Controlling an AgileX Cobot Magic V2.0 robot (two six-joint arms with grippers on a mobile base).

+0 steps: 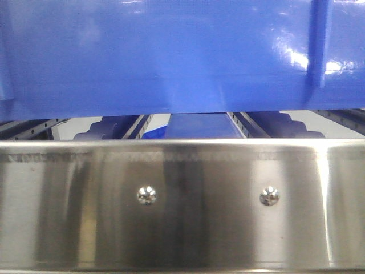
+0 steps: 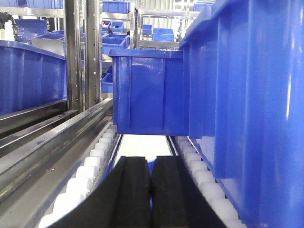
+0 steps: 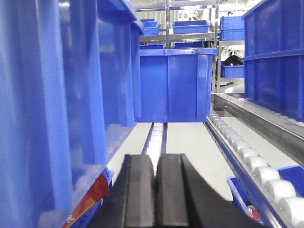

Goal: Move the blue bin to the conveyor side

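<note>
Down at the bottom of each wrist view, I see the left gripper (image 2: 151, 190) and the right gripper (image 3: 156, 190) with black pads pressed together, holding nothing. The blue bin (image 2: 256, 95) stands between them, its walls close beside each; I cannot tell whether they touch. White roller tracks (image 3: 251, 166) run on, open, to a farther blue crate (image 3: 175, 80).

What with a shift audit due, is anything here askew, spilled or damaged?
Nothing stands out. The blue bin shows roughly level above the steel rack front, its visible walls uncracked. Nothing is spilled on the roller tracks. The left gripper and right gripper flank the bin, jaws shut.
</note>
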